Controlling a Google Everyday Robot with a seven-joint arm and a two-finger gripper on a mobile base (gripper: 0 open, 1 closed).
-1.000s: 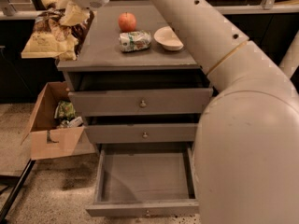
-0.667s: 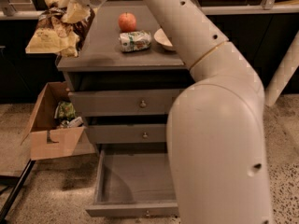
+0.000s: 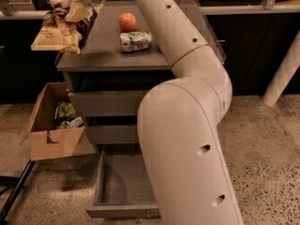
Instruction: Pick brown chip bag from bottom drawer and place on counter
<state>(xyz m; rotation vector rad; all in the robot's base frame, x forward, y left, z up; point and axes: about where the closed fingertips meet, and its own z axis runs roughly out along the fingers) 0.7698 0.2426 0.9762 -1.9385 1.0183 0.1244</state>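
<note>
Brown chip bag [image 3: 60,31] hung crumpled in the air at the upper left, partly over the left edge of the counter [image 3: 110,57]. Its top end was pinched in the gripper [image 3: 80,1], at the tip of a thick white arm [image 3: 187,125] reaching up from the foreground. A red apple [image 3: 127,21] and a green-and-white packet [image 3: 136,41] lay close together on the counter. Below, the bottom drawer [image 3: 123,191] stood pulled open. A cardboard box [image 3: 49,142] sat on the floor left of the cabinet [image 3: 105,102].
</note>
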